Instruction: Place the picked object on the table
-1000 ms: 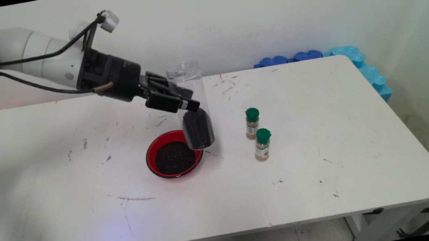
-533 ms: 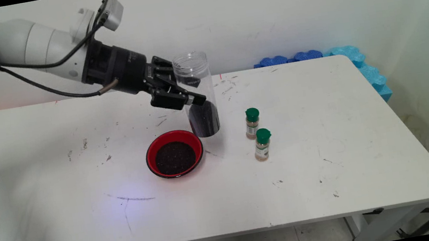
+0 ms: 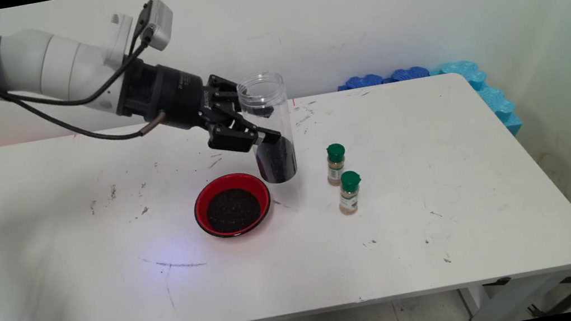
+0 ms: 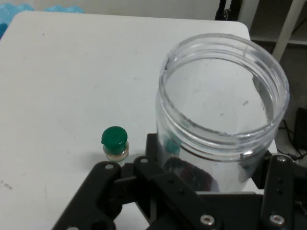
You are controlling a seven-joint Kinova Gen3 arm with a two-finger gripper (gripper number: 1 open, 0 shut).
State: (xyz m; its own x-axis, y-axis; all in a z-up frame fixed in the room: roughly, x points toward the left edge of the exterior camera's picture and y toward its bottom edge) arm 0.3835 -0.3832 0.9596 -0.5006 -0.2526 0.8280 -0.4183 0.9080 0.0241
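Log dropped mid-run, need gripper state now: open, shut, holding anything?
Gripper: shut on the clear jar, upright, lid off, dark grains in its lower part, beside the red bowl.

Black pincer [image 3: 269, 135] on white arm with black cables. Clear jar [image 3: 270, 126], see-through plastic, bottom part filled with dark near-black grains; upper part transparent, no lid. Red bowl [image 3: 232, 204], black rim edge, dark brown-black contents inside. Two spice bottles [image 3: 336, 165] and [image 3: 350, 192]: green caps, tan-brown contents, pale labels. White table [image 3: 434, 172] with grey-black scuffs, specks and thin scratch lines. Blue foam pieces [image 3: 468, 77] at far right edge, darker blue toward the left, lighter cyan to the right. Wall off-white. Orange patch at far left edge behind table. Hand view: green cap [image 4: 114, 137] over tan bottle, black linkage, white table.
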